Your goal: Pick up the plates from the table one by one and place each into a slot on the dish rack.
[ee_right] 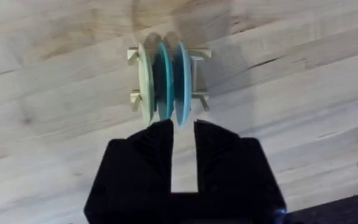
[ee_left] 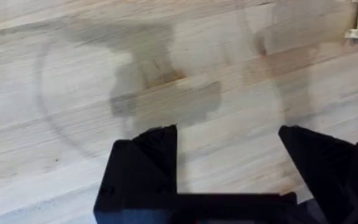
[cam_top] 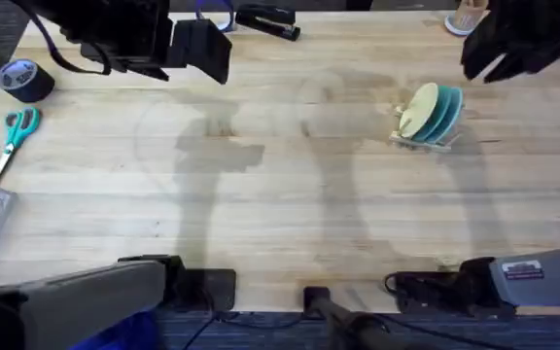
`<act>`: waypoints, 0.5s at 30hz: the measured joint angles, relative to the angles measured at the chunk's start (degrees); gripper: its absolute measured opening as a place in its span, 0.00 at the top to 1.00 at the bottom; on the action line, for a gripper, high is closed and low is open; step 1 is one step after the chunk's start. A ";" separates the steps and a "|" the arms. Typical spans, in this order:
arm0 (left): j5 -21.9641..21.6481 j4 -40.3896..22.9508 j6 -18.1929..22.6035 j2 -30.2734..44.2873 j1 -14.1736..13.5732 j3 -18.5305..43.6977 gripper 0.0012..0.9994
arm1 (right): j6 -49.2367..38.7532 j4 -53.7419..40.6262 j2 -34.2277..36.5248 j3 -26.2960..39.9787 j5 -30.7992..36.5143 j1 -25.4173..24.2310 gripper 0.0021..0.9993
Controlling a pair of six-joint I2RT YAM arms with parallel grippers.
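Three plates on edge in the rack [cam_top: 426, 136], right of frame centre: yellow [ee_right: 145, 81], teal [ee_right: 163, 81], pale blue [ee_right: 182, 81], each kept upright by bars. Right claw [ee_right: 182, 146] narrow and empty just above. Left claw [ee_left: 229, 162] wide, empty over bare surface [cam_top: 280, 224].

Overhead cam down/fwd; wrist cams close, dish rack [ee_right: 168, 81] shared.

light: bright, even | soft arm shadows on table [cam_top: 290, 204] | raised arms blurred
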 joint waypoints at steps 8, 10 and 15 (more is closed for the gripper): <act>0.00 -0.50 0.00 0.00 0.00 0.00 0.01 | -1.12 -8.34 -0.31 9.06 -0.02 0.00 0.61; 0.00 -0.48 0.01 0.00 0.00 0.00 0.00 | -1.20 -9.81 -0.43 10.58 -0.08 0.00 0.49; 0.00 -0.48 0.00 0.00 0.00 0.00 0.00 | -1.68 -10.57 -0.79 12.73 -0.20 0.01 0.01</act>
